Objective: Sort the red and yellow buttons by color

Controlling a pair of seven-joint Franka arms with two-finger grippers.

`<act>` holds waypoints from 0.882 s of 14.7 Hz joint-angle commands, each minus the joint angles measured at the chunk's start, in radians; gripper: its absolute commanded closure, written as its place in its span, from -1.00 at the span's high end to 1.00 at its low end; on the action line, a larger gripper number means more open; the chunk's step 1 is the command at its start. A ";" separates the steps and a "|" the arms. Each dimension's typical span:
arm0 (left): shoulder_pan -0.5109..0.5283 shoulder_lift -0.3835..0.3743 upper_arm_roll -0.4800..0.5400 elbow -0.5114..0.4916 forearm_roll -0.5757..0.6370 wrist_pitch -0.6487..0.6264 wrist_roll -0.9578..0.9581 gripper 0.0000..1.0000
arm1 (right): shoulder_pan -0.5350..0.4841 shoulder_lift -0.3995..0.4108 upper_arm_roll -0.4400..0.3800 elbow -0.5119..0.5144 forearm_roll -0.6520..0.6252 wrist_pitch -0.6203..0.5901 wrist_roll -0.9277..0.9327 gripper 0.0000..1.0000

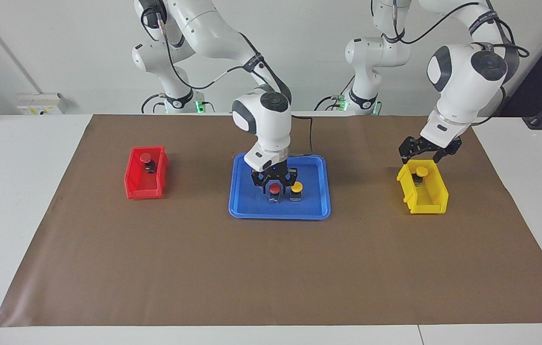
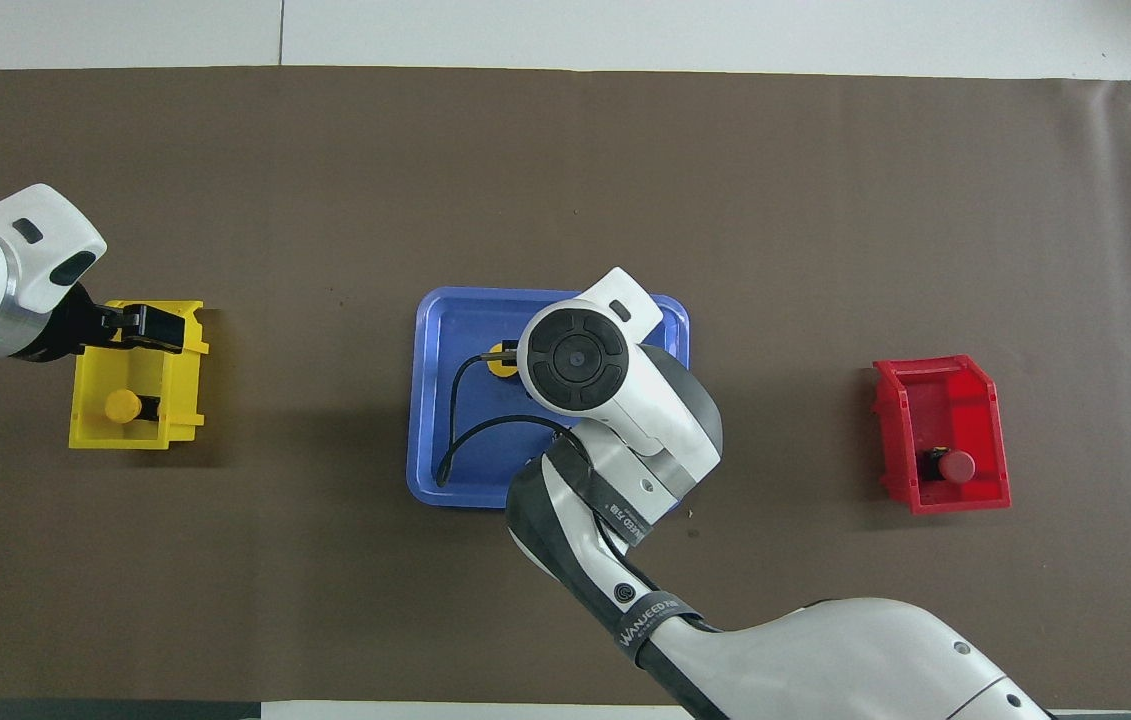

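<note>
1. The right hand point(image 1: 275, 183) is down in the blue tray point(image 1: 316, 211), its fingers set on either side of a red button point(image 1: 275, 188); they are still open around it, just closing.
2. A yellow button point(image 1: 296, 186) stands just beside that red one in the tray.
3. The left hand point(image 1: 422, 154) hangs over the yellow bin point(image 1: 431, 203), fingers apart and empty.
4. A second yellow button point(image 1: 421, 171) sits in that bin.
5. A second red button point(image 1: 145, 157) sits in the red bin point(image 1: 144, 191), toward the right arm's end of the surface point(image 1: 251, 273).
</note>
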 commanded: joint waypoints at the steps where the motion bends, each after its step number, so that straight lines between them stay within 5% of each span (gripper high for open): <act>1: -0.026 -0.001 0.000 0.010 0.018 -0.007 -0.065 1.00 | -0.009 -0.008 0.003 -0.013 -0.016 0.018 -0.024 -0.38; 6: -0.129 0.026 0.000 0.014 0.010 0.089 -0.223 1.00 | -0.044 -0.034 0.002 0.084 -0.007 -0.093 -0.051 -0.47; 13: -0.408 0.221 -0.001 0.139 -0.005 0.183 -0.535 1.00 | -0.282 -0.328 0.002 -0.012 0.016 -0.423 -0.450 -0.55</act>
